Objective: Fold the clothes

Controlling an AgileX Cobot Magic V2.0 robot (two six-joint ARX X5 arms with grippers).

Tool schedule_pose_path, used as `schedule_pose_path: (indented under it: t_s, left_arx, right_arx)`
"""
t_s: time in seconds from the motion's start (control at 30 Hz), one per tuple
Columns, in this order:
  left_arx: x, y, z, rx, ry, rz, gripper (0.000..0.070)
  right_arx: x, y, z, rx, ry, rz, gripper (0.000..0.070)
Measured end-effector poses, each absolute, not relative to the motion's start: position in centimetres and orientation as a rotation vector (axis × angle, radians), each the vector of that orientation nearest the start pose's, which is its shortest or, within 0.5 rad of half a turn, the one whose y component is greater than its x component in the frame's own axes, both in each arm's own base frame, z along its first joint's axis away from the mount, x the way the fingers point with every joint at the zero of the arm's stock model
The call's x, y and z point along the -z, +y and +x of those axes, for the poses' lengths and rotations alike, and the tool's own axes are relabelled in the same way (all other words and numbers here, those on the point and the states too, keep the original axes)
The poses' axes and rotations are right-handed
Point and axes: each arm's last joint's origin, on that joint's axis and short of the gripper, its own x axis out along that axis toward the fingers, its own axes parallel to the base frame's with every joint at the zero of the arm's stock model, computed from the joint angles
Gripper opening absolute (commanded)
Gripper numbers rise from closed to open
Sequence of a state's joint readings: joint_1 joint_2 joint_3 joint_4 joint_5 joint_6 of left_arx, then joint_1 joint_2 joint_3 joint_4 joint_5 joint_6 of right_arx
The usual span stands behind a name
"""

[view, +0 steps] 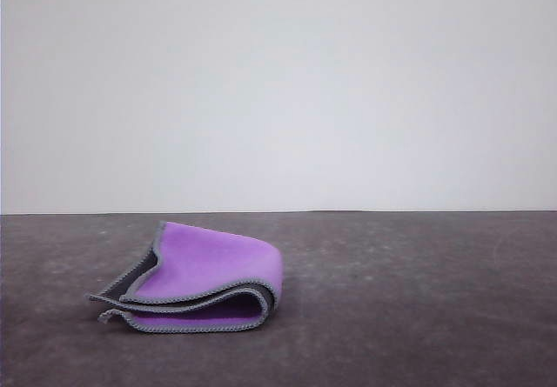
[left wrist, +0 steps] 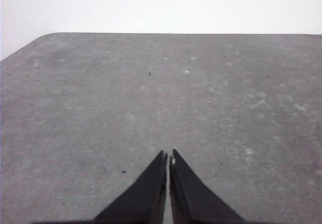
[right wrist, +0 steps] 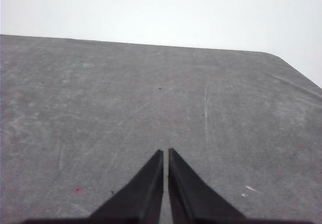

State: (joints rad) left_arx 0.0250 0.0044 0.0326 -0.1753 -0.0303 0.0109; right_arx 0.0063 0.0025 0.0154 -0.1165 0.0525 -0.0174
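Note:
The clothes (view: 204, 278) are one small purple fleecy cloth with dark grey underside and grey stitched edging. It lies folded over in loose layers on the grey table, left of centre in the front view, with nothing touching it. In the left wrist view my left gripper (left wrist: 168, 157) hangs over bare tabletop, its two black fingers pressed together with nothing between them. My right gripper (right wrist: 165, 153) is likewise shut and empty above bare tabletop in the right wrist view.
The dark grey table (view: 418, 300) stretches back to a far edge against a plain white wall. A rounded table corner (left wrist: 43, 36) appears in the left wrist view and another corner (right wrist: 274, 55) in the right wrist view.

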Motion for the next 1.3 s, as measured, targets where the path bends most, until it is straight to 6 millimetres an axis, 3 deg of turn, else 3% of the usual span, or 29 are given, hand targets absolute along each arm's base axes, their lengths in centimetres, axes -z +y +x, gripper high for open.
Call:
schedule_pose_path:
  t_s: [1.3]
  left_arx:
    - [-15.74,0.32,9.48,-0.054,0.147,0.011,0.0]
  right_arx:
    - [-15.73,-0.09,9.64,0.045,0.104,-0.02,0.0015]
